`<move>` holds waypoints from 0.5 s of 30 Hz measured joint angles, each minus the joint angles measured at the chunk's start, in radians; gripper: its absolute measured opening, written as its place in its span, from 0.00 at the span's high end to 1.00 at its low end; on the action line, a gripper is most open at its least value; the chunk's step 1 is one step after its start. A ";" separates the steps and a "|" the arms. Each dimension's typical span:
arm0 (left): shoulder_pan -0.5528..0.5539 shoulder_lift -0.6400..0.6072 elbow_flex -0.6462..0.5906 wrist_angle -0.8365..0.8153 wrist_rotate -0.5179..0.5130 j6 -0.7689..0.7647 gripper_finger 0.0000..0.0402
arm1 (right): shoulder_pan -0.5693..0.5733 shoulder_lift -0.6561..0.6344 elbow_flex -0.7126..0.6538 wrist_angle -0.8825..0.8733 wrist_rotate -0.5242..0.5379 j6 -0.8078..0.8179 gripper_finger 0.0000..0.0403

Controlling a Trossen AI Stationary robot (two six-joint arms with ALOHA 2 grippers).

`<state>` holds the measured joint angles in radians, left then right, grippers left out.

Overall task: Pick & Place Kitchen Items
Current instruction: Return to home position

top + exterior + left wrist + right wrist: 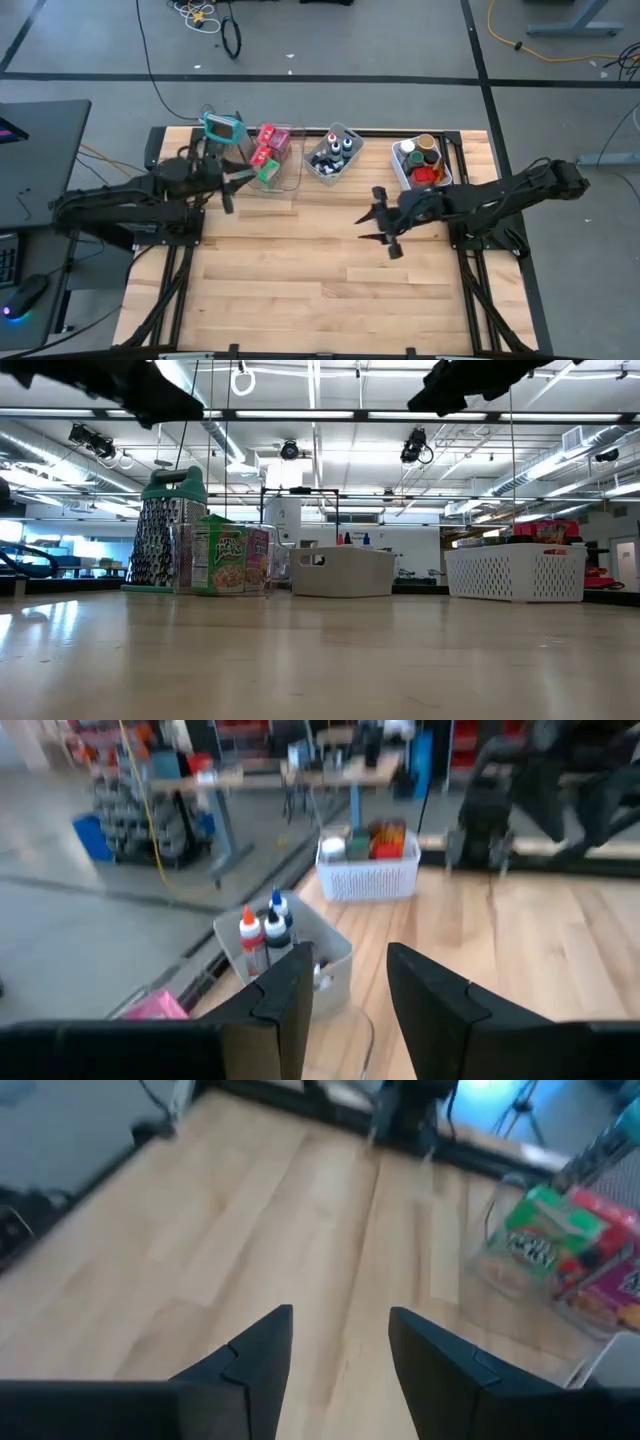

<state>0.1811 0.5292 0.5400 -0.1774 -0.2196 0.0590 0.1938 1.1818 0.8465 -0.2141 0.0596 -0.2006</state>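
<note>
The kitchen items sit in three bins along the table's far edge. A clear bin (272, 155) holds red and pink packets and a green box (535, 1240). A grey bin (333, 155) holds little bottles (272, 928) with red and blue caps. A white slotted bin (420, 162) holds lidded jars. My left gripper (238, 190) hovers open just left of the clear bin, with nothing between its fingers (350, 975). My right gripper (368, 227) hangs open above the bare table middle, right of centre, fingers pointing toward the table's left, also empty (340, 1320).
A teal-framed metal grater (222, 128) stands upright at the far left, beside the clear bin (235, 560). The wooden table top (320, 290) lies bare from the middle to the near edge. Both arms' frames stand at the table's sides.
</note>
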 joint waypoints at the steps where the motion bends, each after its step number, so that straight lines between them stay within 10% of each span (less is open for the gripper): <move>1: -0.002 -0.044 -0.038 0.032 0.000 0.000 0.66 | -0.010 -0.025 -0.021 0.022 -0.029 0.000 0.56; 15: -0.002 -0.490 -0.390 0.238 0.094 0.071 0.66 | -0.133 -0.546 -0.461 0.295 -0.078 0.021 0.56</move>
<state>0.1787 0.0389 0.1496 0.0604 -0.1259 0.1305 0.0611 0.6359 0.3860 0.0813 -0.0180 -0.1796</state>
